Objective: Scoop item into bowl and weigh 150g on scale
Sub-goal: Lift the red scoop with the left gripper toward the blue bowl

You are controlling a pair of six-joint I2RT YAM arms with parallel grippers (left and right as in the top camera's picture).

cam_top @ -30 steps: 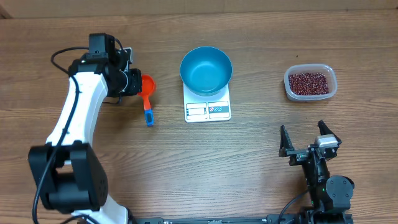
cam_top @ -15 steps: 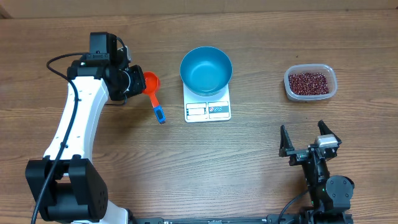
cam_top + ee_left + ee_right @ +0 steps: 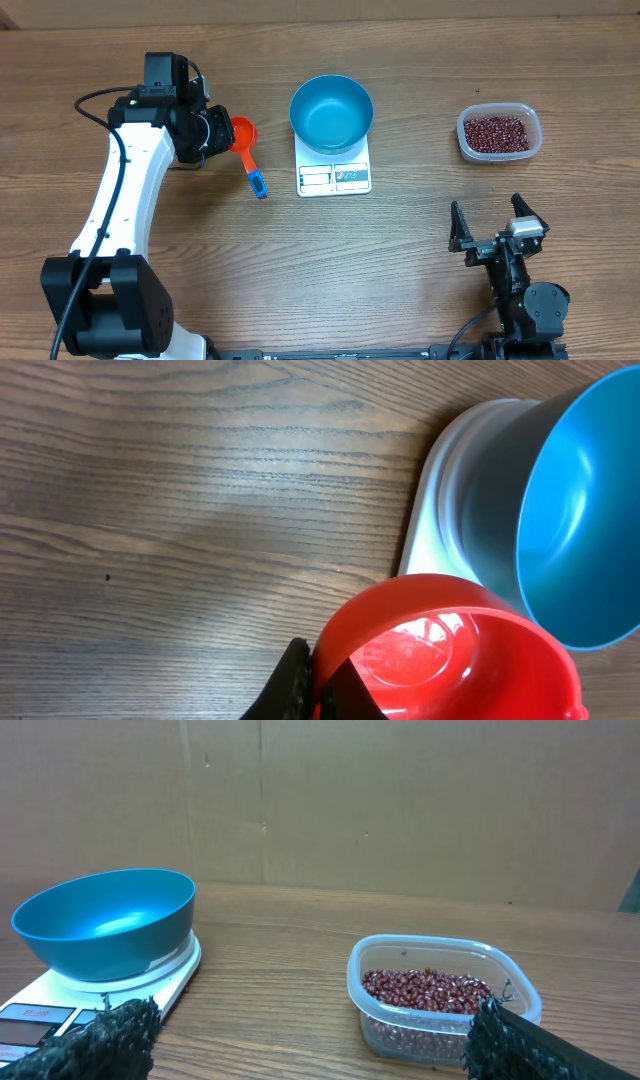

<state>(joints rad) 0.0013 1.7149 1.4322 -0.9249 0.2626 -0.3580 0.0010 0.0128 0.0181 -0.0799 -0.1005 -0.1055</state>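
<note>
The left gripper point(image 3: 221, 133) clamps the scoop point(image 3: 243, 133) by its rim. The bowl point(image 3: 331, 112), on the scale point(image 3: 335, 177), stands between the scoop and the beans point(image 3: 495, 131) in their tub point(image 3: 535, 141). The right gripper point(image 3: 497, 222) is wide apart, holding nothing.

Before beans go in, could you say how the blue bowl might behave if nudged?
The bowl looks empty and smooth, so likely light, easily slid. Its base on the scale is narrower than its rim, so a knock might tip it.

The bowl point(image 3: 331, 110) is blue, the scale point(image 3: 334, 177) white, the beans point(image 3: 495, 131) maroon, the scoop point(image 3: 241, 132) orange-red, the table point(image 3: 400, 260) brown wood-grain.
</note>
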